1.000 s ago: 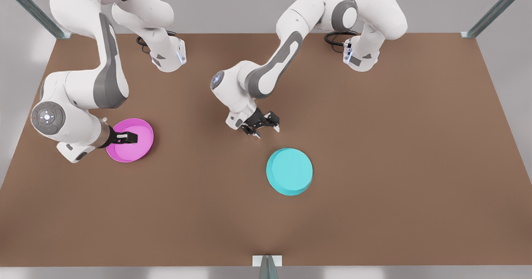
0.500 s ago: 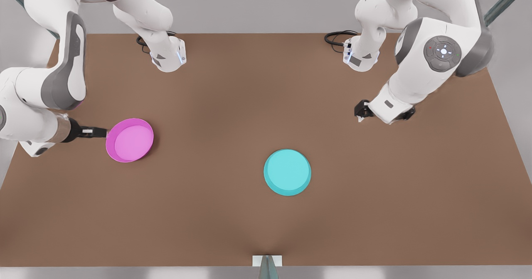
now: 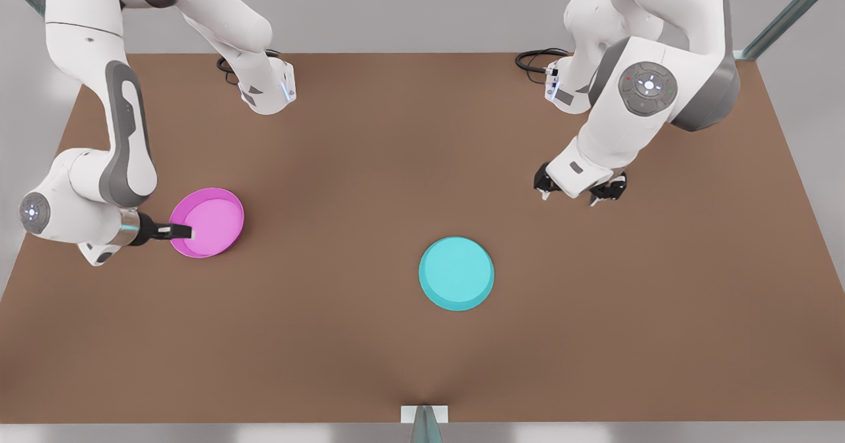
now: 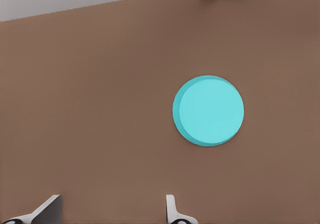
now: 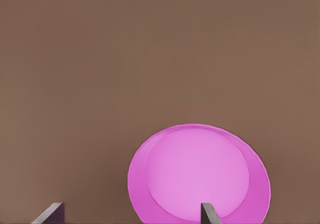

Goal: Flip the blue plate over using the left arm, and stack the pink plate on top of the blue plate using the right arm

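On the front view's left we've got the right gripper (image 3: 187, 233) spread wide at the pink plate's (image 3: 210, 223) rim. The blue plate (image 3: 456, 273) sits mid-table, flat underside up. Off to the right, the left gripper (image 3: 575, 193) hovers wide open, well apart from it.

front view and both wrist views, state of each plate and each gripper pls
round turquoise plastic blue plate: upside down, flat underside up, alone on the table.
round magenta plastic pink plate: right way up on the table, not yet stacked.
right gripper: open, at the pink plate's rim, one finger over the plate.
left gripper: open, above bare table, away from the blue plate.
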Available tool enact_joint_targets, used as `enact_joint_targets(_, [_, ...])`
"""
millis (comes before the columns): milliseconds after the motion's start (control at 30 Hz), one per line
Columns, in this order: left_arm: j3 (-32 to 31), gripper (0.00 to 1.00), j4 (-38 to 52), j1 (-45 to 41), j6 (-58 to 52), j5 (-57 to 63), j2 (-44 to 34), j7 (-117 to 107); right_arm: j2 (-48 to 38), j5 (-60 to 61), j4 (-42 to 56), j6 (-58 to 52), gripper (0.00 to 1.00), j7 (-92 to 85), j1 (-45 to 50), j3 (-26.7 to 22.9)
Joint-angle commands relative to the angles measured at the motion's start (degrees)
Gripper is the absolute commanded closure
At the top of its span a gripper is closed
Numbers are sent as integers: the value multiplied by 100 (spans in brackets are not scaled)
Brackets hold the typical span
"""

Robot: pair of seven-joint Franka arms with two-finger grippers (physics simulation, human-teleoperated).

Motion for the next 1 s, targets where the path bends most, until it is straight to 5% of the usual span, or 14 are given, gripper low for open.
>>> enact_joint_targets(0, [0,0,0,-7,-1,19,-2,0,13,-8,-18,23,0,0,-1,1])
enact_joint_targets(300, [61,0,35,643,-379,1,-90,53,268,-378,-255,375,0,-2127,-844,-43])
enact_joint_targets(533, [88,0,35,793,-440,-60,-178,0,127,-395,-950,533,0,-2233,-1196,141])
enact_joint_targets(767, [52,0,35,784,-739,-60,-248,53,294,-360,-1266,2106,0,-712,-1635,141])
enact_joint_targets(967, [79,0,35,836,-739,-60,-248,70,883,-386,-1336,2176,0,-844,-3638,1758])
